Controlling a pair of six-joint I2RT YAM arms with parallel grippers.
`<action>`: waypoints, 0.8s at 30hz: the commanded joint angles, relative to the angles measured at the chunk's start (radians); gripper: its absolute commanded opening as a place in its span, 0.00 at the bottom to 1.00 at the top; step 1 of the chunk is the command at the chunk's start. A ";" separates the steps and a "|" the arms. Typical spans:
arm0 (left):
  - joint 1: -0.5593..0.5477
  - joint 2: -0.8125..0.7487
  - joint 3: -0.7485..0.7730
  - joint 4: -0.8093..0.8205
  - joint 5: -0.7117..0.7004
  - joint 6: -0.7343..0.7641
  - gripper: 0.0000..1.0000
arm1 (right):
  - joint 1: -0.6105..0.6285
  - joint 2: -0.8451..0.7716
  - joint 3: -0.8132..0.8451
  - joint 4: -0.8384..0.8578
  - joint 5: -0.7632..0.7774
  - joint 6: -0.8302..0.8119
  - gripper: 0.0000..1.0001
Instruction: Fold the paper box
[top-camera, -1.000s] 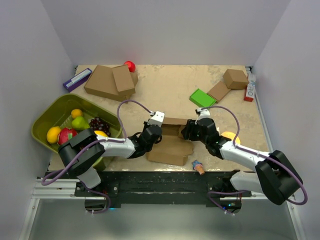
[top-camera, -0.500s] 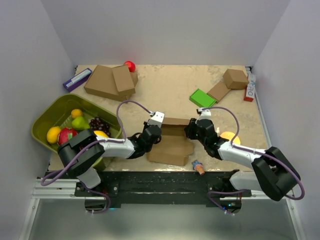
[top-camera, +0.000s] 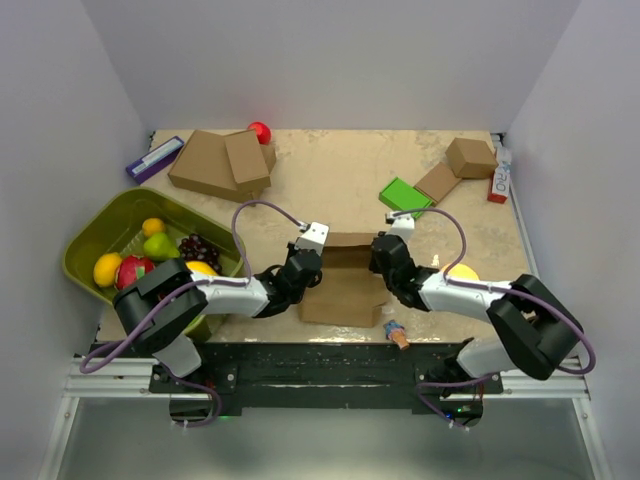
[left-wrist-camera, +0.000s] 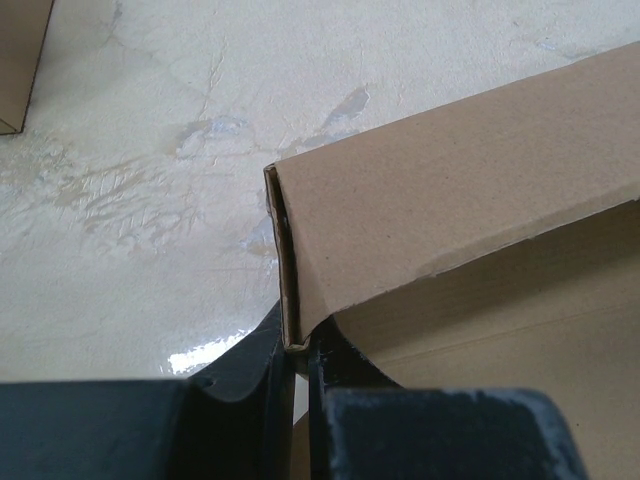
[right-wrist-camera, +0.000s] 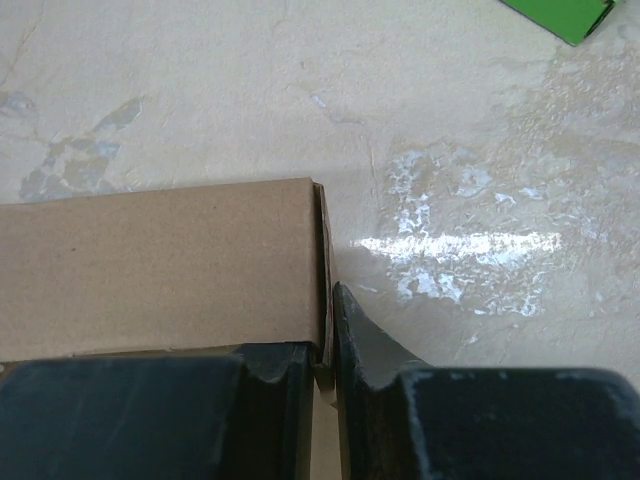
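The paper box (top-camera: 345, 280), plain brown cardboard, lies near the table's front edge between the two arms, its far wall standing up. My left gripper (top-camera: 308, 262) is shut on the box's left side wall (left-wrist-camera: 290, 270); in the left wrist view the thin cardboard edge is pinched between the dark fingers (left-wrist-camera: 262, 355). My right gripper (top-camera: 380, 258) is shut on the right side wall (right-wrist-camera: 324, 290), the cardboard squeezed between its two fingers (right-wrist-camera: 362, 335). The upright far wall (right-wrist-camera: 160, 265) fills the left of the right wrist view.
A green bowl (top-camera: 85, 235) of fruit sits at the left. Stacked brown boxes (top-camera: 215, 163) and a red ball (top-camera: 259, 131) are at the back left. A green block (top-camera: 404, 194), small brown boxes (top-camera: 470, 157) and an orange (top-camera: 462, 272) are on the right. A small figure (top-camera: 396, 332) lies near the front edge.
My right gripper has turned at the box's right side and shut on its side wall. The left gripper keeps its hold; the box's far wall stands straighter.
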 joint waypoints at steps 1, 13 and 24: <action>-0.005 -0.028 -0.009 -0.025 0.002 -0.008 0.00 | 0.008 0.040 0.027 -0.121 0.136 0.097 0.04; -0.004 -0.040 -0.009 -0.029 -0.003 -0.007 0.00 | 0.044 0.114 0.099 -0.230 0.299 0.188 0.00; 0.012 -0.074 -0.022 -0.045 -0.018 -0.014 0.00 | 0.068 0.157 0.131 -0.310 0.373 0.269 0.00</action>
